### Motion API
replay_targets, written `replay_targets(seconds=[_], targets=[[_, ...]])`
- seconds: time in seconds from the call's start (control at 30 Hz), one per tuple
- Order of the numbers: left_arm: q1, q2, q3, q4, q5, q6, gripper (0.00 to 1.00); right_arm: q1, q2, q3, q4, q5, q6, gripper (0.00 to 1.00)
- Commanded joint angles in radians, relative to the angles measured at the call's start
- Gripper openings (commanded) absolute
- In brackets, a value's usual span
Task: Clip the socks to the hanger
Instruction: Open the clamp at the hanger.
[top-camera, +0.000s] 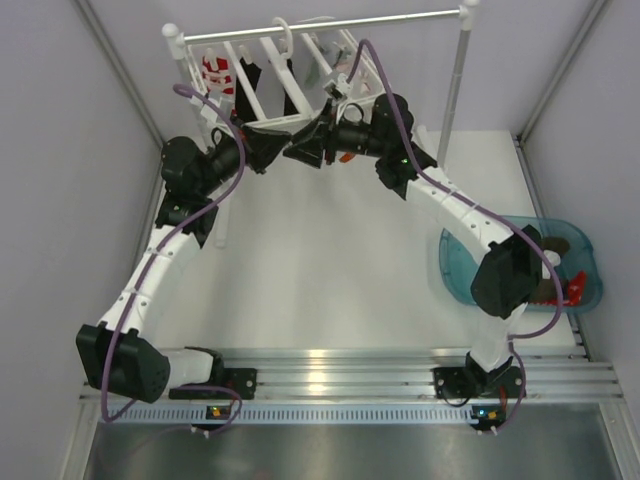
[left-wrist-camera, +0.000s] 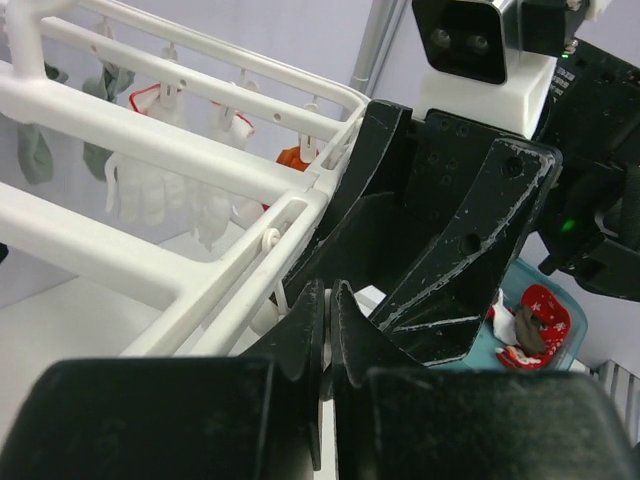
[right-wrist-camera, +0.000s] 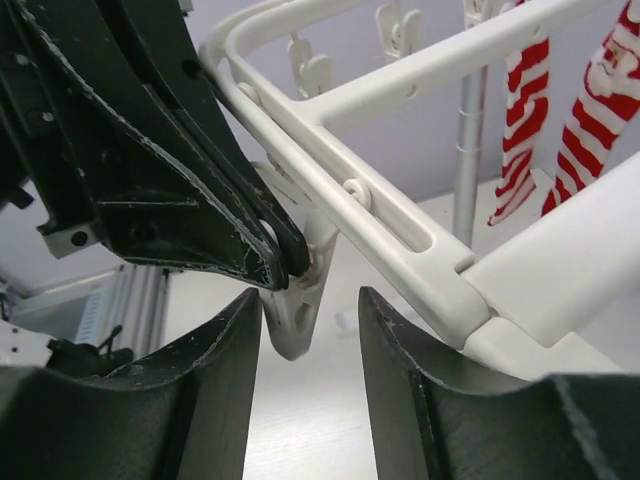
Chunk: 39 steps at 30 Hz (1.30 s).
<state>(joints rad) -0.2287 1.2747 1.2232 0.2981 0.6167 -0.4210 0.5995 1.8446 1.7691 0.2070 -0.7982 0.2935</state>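
My left fingers (left-wrist-camera: 300, 340) sit pressed together at a clip (right-wrist-camera: 300, 310) on the hanger (right-wrist-camera: 400, 240), probably steadying it; my right fingers (right-wrist-camera: 225, 350) stand spread either side of that clip, empty (striped socks (right-wrist-camera: 520, 110) already hang beyond; more wait in the basket (top-camera: 448, 262)).

Pale lavender-grey walls (top-camera: 60, 150) close in a white desk (top-camera: 330, 270) on the left, right and far sides. A silver rail (top-camera: 330, 25) on posts spans the far end. Ribbed aluminium tracks (top-camera: 340, 375) cross the near edge, catching bright glare, with a dull steel panel (top-camera: 340, 455) below them.
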Motion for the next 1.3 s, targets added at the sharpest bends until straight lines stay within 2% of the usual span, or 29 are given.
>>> replay_targets(seconds=[0.0, 0.27, 0.33, 0.37, 0.4, 0.43, 0.53, 0.63, 0.73, 1.27], targets=[[-0.006, -0.015, 0.033, -0.008, 0.022, -0.025, 0.0, 0.014, -0.047, 0.093, -0.081, 0.148, -0.154, 0.43], [-0.008, -0.012, 0.058, -0.037, 0.011, -0.044, 0.0, 0.074, -0.045, 0.099, -0.17, 0.192, -0.343, 0.42], [-0.008, -0.015, 0.058, -0.047, 0.011, -0.047, 0.0, 0.082, -0.05, 0.093, -0.169, 0.203, -0.362, 0.24], [-0.008, -0.015, 0.059, -0.054, 0.0, -0.047, 0.07, 0.085, -0.05, 0.093, -0.17, 0.218, -0.367, 0.15], [-0.008, -0.02, 0.061, -0.065, -0.011, -0.048, 0.15, 0.085, -0.05, 0.093, -0.167, 0.223, -0.37, 0.0], [-0.006, -0.027, 0.062, -0.085, -0.02, -0.056, 0.27, 0.085, -0.051, 0.093, -0.167, 0.225, -0.369, 0.0], [-0.006, -0.058, 0.065, -0.144, -0.089, -0.065, 0.42, 0.085, -0.061, 0.089, -0.167, 0.231, -0.37, 0.0], [-0.006, -0.104, 0.044, -0.192, -0.207, -0.079, 0.45, 0.083, -0.076, 0.061, -0.141, 0.225, -0.353, 0.0], [-0.008, -0.129, 0.036, -0.223, -0.265, -0.071, 0.48, 0.083, -0.076, 0.053, -0.135, 0.215, -0.337, 0.0], [-0.006, -0.06, 0.047, -0.171, -0.206, -0.194, 0.49, 0.091, -0.076, 0.05, -0.112, 0.186, -0.353, 0.0]])
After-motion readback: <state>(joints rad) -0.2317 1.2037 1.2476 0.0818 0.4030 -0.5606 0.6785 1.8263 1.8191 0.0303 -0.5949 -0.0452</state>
